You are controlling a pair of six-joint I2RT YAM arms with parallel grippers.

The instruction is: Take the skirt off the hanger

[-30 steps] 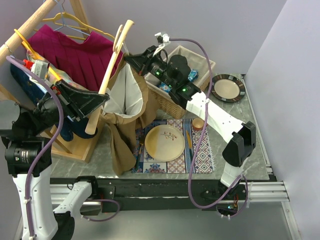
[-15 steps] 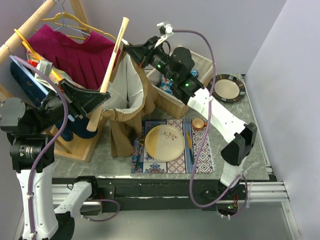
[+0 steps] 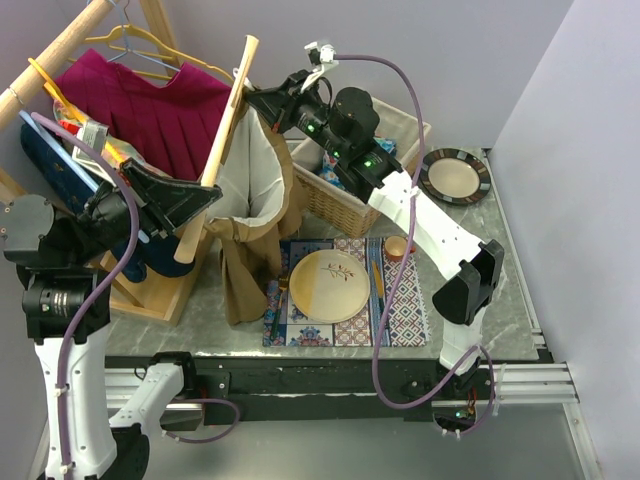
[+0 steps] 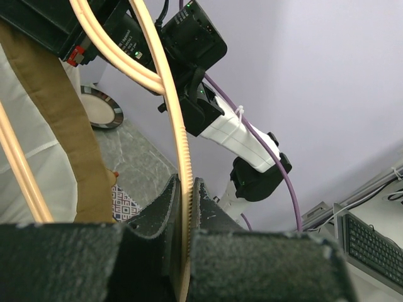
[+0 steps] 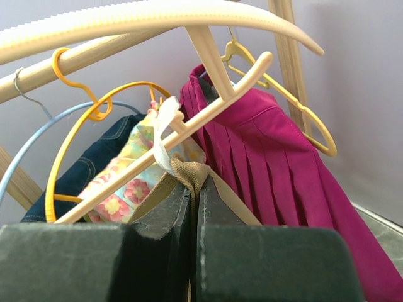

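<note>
A tan skirt (image 3: pixel 250 250) with white lining hangs from a cream hanger (image 3: pixel 222 140) between the two arms. My left gripper (image 3: pixel 205 200) is shut on the hanger's toothed upper arm (image 4: pixel 182 145), which runs up from between the left gripper's (image 4: pixel 187 189) fingers. My right gripper (image 3: pixel 262 103) is shut on the skirt's waistband (image 5: pixel 189 170) at its top edge, just below the hanger (image 5: pixel 157 16). A white loop (image 5: pixel 162 135) from the waistband still wraps the hanger's straight bar. The tan waistband (image 4: pixel 63 119) droops at the left of the left wrist view.
A wooden clothes rack (image 3: pixel 60 50) at the left carries a magenta pleated garment (image 3: pixel 150 110), a floral piece and denim on other hangers. A wicker basket (image 3: pixel 340 200) stands behind a patterned placemat (image 3: pixel 405 310) with a plate (image 3: pixel 327 285). A dark-rimmed plate (image 3: pixel 455 176) lies far right.
My right gripper has drawn the waistband up and back toward the rack. The hanger has tilted more upright and the skirt's hem has risen off the placemat's edge.
</note>
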